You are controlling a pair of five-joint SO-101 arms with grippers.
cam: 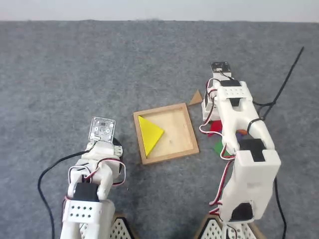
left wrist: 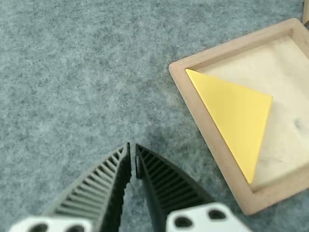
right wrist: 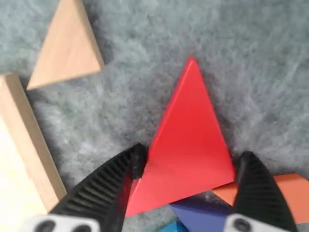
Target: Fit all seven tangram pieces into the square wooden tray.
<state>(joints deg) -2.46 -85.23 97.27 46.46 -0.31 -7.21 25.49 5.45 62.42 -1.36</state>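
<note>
Straddling the red triangle, your right gripper has its jaws spread wide, with one fingertip at each corner of the piece's broad end. You cannot tell from these views whether the pads actually press it. The red piece lies flat on the grey felt mat, its narrow point aimed away from the gripper. Close behind the fingertips, tucked against the red piece's broad edge, lie an orange piece and a blue piece. Ahead of the gripper and off toward the tray sits a plain wooden triangle. It is apart from the red one and just beyond a corner of the square wooden tray. In the high view a green piece peeks out beside that arm, nearer its base than the red.

The tray lies flat on the mat between your two arms. Inside it rests a yellow triangle, flat on the floor. Its long edge lies against the wall closest to your left gripper, and its tip points toward the tray's middle. The remaining floor is bare wood. That left gripper hangs over the mat near the tray's corner, its jaws drawn together to a thin slit and gripping nothing.
</note>
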